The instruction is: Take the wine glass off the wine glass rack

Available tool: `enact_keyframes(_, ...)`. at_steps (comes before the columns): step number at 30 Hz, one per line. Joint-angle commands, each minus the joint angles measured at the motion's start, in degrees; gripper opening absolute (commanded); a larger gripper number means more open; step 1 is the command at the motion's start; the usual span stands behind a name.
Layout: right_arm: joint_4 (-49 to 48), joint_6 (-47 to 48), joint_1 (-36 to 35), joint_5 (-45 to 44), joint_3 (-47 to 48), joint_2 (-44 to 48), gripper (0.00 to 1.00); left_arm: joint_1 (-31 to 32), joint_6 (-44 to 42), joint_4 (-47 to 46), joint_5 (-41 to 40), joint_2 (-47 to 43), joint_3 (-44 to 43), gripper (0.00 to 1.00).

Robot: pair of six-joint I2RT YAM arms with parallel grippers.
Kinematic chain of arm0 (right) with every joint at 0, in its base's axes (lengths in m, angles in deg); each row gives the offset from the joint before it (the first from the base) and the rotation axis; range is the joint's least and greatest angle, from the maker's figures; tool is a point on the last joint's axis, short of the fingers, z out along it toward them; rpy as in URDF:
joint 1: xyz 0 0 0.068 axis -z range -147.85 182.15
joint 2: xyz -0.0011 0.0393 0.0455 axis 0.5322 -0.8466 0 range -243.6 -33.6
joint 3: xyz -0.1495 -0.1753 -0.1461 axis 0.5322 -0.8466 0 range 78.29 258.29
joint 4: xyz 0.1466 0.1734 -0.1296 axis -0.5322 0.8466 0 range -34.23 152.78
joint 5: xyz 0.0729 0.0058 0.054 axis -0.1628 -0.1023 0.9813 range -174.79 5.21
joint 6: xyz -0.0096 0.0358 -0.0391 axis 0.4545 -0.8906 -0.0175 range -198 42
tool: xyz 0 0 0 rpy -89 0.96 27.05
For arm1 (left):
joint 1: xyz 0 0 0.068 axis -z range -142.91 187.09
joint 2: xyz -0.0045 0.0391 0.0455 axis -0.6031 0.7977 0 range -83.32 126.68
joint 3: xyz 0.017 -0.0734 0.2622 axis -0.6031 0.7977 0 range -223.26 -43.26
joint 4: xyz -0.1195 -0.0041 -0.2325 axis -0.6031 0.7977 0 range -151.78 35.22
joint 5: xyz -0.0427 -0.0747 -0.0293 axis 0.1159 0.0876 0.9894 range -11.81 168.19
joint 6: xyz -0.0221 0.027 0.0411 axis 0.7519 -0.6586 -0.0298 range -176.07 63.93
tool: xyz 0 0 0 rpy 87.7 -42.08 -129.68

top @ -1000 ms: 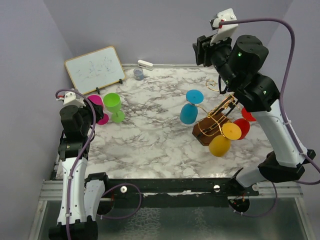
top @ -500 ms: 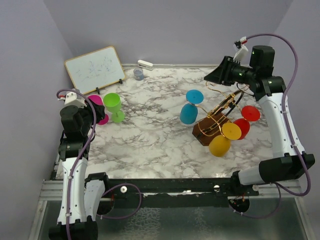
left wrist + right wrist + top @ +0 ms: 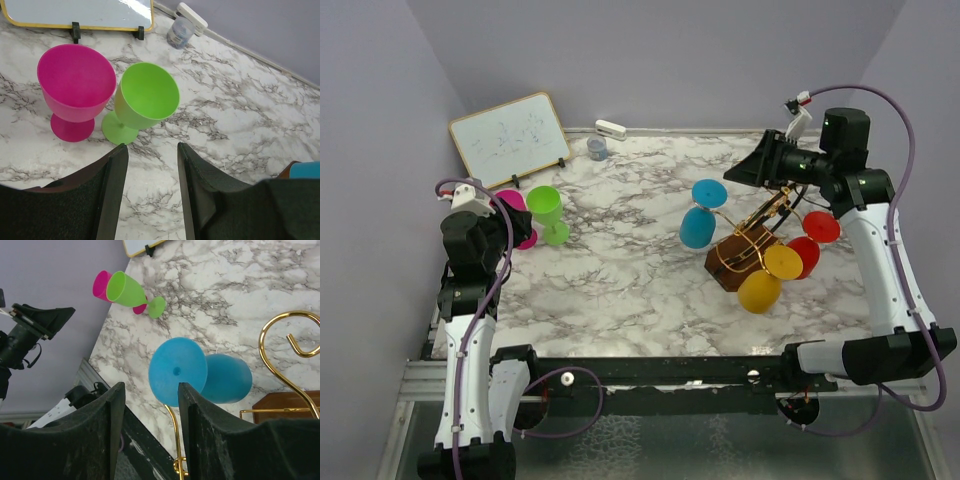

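Right gripper (image 3: 732,176), top external view: a black wedge-shaped head held above the table on the far side of the wine glass rack (image 3: 732,262), tips pointing at the blue wine glass (image 3: 698,226). The jaw setting cannot be read from this view. The rack is a dark brown wooden block with curling gold wire arms. The blue wine glass is smooth opaque plastic and hangs on a wire arm at the rack's left. Its round foot is uppermost and close to the gripper tips; contact cannot be confirmed. A yellow glass (image 3: 760,288) hangs at the rack's near side and a red glass (image 3: 806,254) at its right. The left gripper (image 3: 490,238) sits well to the left of the rack, beside a green glass (image 3: 548,212) and a pink glass (image 3: 516,216). Both stand upright on the white, grey-veined marble table (image 3: 620,290).

Left wrist view: the left gripper (image 3: 151,147) has its jaws parted and empty, with matte black fingers (image 3: 112,195). The green glass (image 3: 145,97) and pink glass (image 3: 75,90) stand side by side past the tips, in front of a yellow-framed whiteboard (image 3: 75,10).

Right wrist view: the right gripper (image 3: 151,390) has its fingers (image 3: 197,435) spread and grips nothing. The blue wine glass (image 3: 200,375) lies beyond the tips, in line with the gap. Its flat round foot faces the camera and its bowl is turned toward the rack's wooden block (image 3: 285,407). A gold wire curl rises to the right of the bowl.
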Motion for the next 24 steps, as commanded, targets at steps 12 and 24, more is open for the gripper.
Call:
enact_keyframes(12,0.3,4.1,0.1,-2.7,-5.8,-1.8,0.47,0.1,0.7,-2.1,2.2,0.2,0.9,0.47)
enact_keyframes(24,-0.3,4.2,0.0,-1.6,-6.7,-3.7,0.45,0.1,0.6,-1.9,2.0,-0.3,0.8,0.47)
